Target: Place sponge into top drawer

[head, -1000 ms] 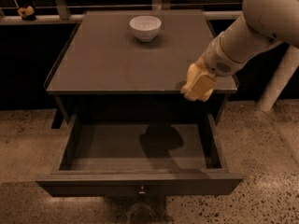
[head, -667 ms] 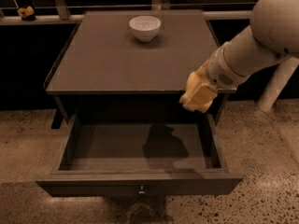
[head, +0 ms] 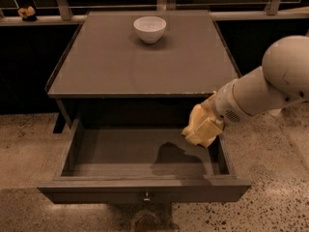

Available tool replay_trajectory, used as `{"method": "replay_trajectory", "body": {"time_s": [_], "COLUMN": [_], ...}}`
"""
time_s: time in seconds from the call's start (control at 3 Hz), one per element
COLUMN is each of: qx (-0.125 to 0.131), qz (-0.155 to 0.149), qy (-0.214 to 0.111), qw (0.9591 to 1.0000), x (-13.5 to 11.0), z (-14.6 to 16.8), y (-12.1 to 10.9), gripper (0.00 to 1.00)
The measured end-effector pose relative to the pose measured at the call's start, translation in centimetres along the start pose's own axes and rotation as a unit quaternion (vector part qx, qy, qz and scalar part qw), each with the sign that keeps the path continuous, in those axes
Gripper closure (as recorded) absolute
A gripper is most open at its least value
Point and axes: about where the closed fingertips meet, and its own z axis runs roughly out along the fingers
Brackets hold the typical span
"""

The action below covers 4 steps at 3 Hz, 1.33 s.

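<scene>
The top drawer (head: 96,151) of the dark-grey table is pulled open, with a flat front and a small round knob (head: 146,196). Nothing lies on the part of its floor that shows. My gripper (head: 207,122) is at the end of the white arm coming in from the right. It holds the pale-yellow sponge (head: 200,125) over the right part of the open drawer, just below the table top's front edge. The sponge hides most of the gripper. A shadow of the sponge lies on the drawer floor.
A white bowl (head: 149,29) stands at the back middle of the table top (head: 120,66). A railing runs behind the table, with a small yellowish object (head: 26,12) on the ledge at far left. Speckled floor surrounds the table.
The gripper with the sponge has moved down and toward the front, from the table top's right front corner to over the open drawer's right side.
</scene>
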Motion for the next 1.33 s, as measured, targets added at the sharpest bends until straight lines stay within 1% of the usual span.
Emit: {"method": "replay_trajectory", "body": {"time_s": [0.33,0.67,1.0,1.33], "qx": [-0.019,-0.031,-0.028,-0.006], "qz": [0.018,0.034,0.03,0.032], "qy": [0.005,0.022,0.021,0.029], "qw": [0.9996,0.9987,0.9989,0.999], "x": [1.2,1.9,1.9,3.3], "z": [3.1,6.7,6.8,8.3], "y": [0.4,-0.1,0.0,-0.1], "gripper": [1.0,1.0,1.0,1.0]}}
